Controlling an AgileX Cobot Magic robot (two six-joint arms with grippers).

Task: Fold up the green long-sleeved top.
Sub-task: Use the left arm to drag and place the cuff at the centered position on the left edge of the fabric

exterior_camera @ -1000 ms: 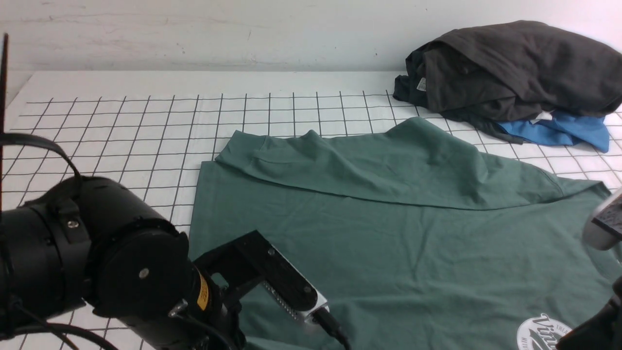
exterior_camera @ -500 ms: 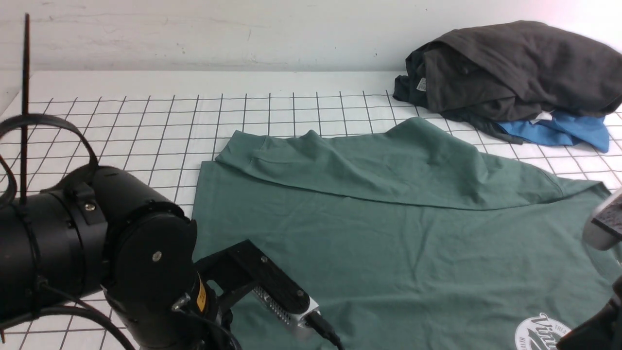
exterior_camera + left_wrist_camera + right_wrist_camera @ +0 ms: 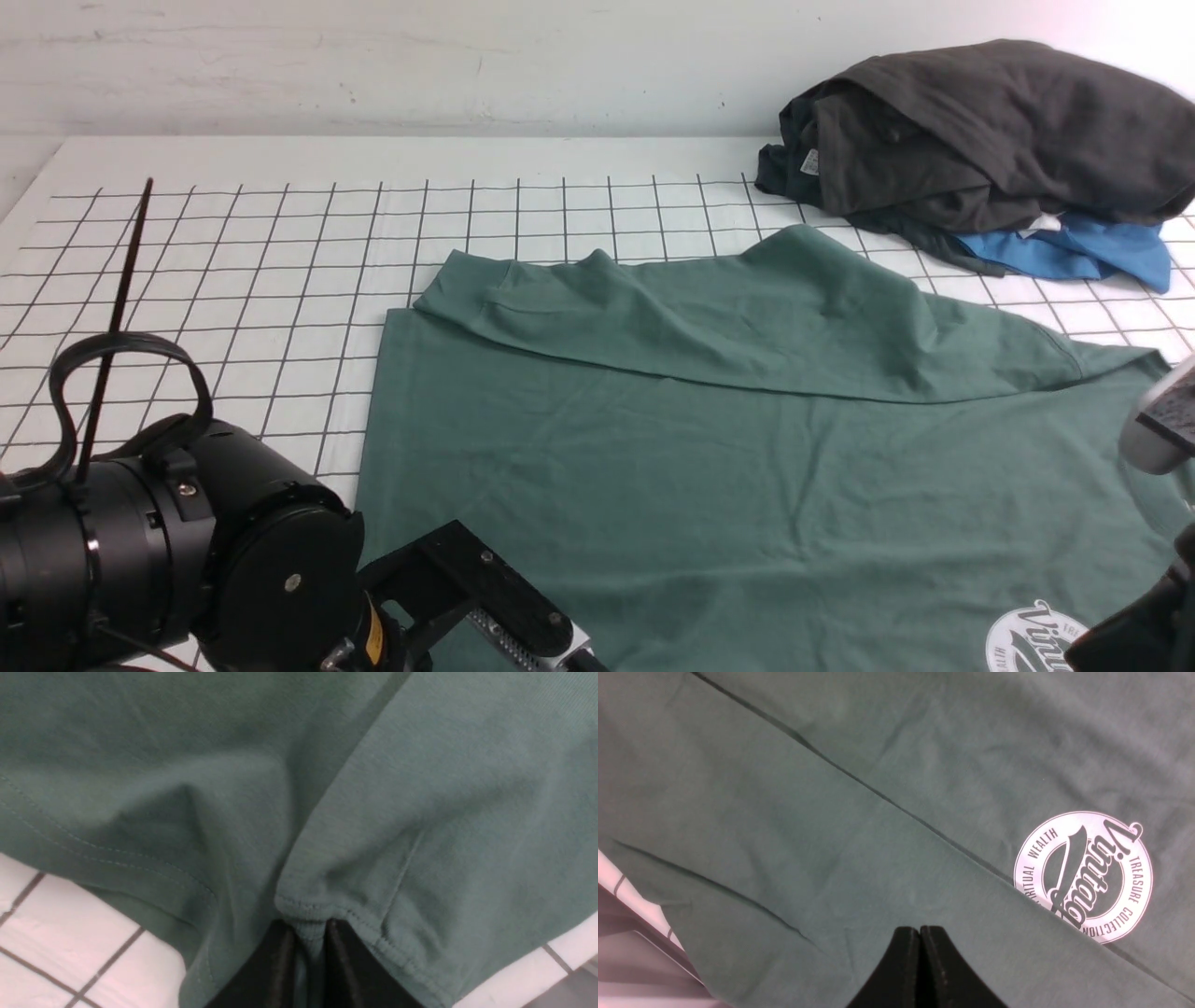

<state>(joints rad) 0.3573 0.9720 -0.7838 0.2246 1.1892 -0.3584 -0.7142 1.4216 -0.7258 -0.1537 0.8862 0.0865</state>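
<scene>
**A:** Where is the green long-sleeved top (image 3: 747, 485)?

**B:** It lies spread over the middle and right of the gridded white surface (image 3: 233, 252) and runs off the near edge of the front view. One sleeve (image 3: 747, 308) is folded across its far side, with the cuff end toward the left.

**A:** And the left jaws?

**B:** They are down at the top's near left corner. They are nearly closed but opening, with a bunched bit of stitched hem (image 3: 308, 910) between them.

**A:** The right jaws?

**B:** Pressed fully together with nothing between them. They are over the cloth at the near right, close to the round white logo (image 3: 1083, 877). I cannot tell whether they touch the fabric.

**A:** Anything else there?

**B:** A dark grey garment (image 3: 990, 131) is heaped at the far right, on top of a bright blue garment (image 3: 1074, 252). The heap is just beside the top's far edge.
</scene>
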